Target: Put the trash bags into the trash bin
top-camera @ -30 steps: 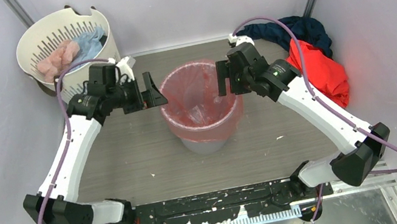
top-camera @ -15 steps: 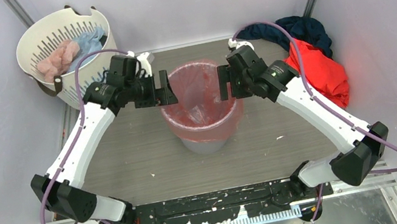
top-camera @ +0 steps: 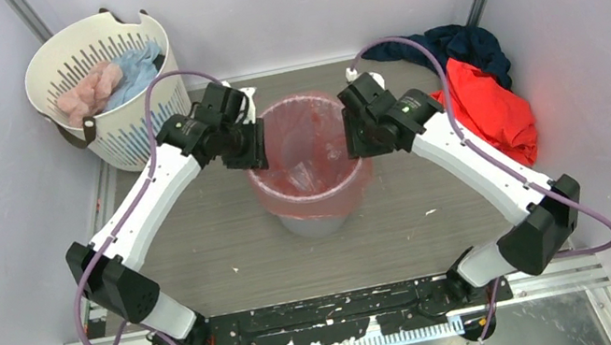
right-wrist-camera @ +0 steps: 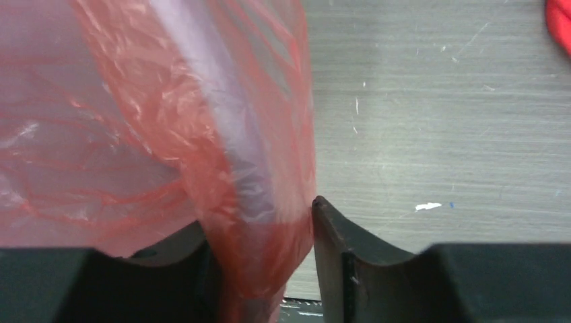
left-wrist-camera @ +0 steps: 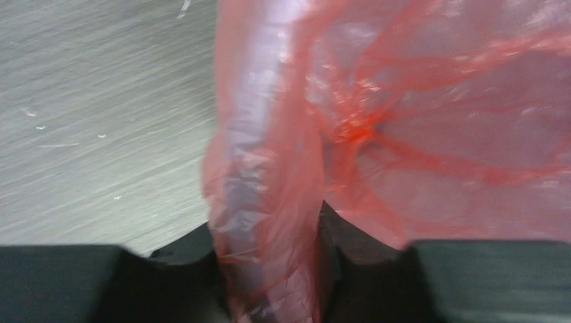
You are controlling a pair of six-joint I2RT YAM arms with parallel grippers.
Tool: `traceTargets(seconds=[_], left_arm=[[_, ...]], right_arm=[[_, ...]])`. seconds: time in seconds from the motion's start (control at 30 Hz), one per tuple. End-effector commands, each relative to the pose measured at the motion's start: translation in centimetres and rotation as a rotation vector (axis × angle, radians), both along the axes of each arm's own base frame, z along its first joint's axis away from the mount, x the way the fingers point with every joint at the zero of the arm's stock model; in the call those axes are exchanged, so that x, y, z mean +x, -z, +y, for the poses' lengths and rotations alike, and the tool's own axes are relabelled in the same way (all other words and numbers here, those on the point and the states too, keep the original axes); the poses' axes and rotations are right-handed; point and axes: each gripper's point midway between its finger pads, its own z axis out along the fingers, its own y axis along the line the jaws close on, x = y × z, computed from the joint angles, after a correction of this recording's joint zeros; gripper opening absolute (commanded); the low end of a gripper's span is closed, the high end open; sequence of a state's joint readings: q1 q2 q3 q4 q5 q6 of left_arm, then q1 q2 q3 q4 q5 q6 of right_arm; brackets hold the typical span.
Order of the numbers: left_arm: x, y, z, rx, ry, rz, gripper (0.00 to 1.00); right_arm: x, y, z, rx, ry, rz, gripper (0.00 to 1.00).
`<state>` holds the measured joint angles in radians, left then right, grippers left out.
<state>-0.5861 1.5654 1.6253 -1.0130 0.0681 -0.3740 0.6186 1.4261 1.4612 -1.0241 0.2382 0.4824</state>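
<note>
Here, the left end effector (top-camera: 250,148) sits at the left rim of the trash bin (top-camera: 315,221). Its jaws are drawn in to a middling gap and its fingers (left-wrist-camera: 192,266) straddle the rim, pressing from both sides on the fold of the trash bag (top-camera: 311,170) draped over it. The translucent red-pink bag lines the grey bin, which stands at the middle of the surface (top-camera: 200,239). The bag's mouth is turned out and down over the rim all round, and its crinkled film sags into the hollow. At the right rim, the right end effector (top-camera: 356,133) is closed about as far. One of its fingers (right-wrist-camera: 337,249) is outside the bin and the other inside, with the bag-covered rim pinched between them.

At the far left corner stands a white slotted laundry basket (top-camera: 129,132) holding a pink cloth (top-camera: 84,93) and a blue cloth (top-camera: 136,67), well apart from the bin. At the far right lie a navy garment (top-camera: 460,46) and, touching it, a red-orange garment (top-camera: 495,110), just beyond the right arm.
</note>
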Motion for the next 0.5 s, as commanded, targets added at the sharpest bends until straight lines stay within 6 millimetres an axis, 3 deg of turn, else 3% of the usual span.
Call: traceTargets(seconds=[0.0,0.1,0.13,0.47], left_arm=[[0.1,-1.6,-0.4,0.000,0.013,-0.046,0.25],[-0.1,-1.8,-0.7,-0.007,0.017,-0.053,0.02],[-0.2,-2.0,-0.8,-0.009,0.017,-0.059,0.00],[-2.3,-5.1,-1.8,-0.045,0.032,-0.221,0.00]], right_arm=[[0.2,-1.6,0.6,0.026,0.010,-0.041,0.27],[0.1,-2.1,0.8,0.031,0.011,-0.063,0.10],[0.2,-2.4,0.8,0.030,0.012,-0.078,0.05],[-2.0,-3.3,3.8,-0.019,-0.065,-0.268,0.01]])
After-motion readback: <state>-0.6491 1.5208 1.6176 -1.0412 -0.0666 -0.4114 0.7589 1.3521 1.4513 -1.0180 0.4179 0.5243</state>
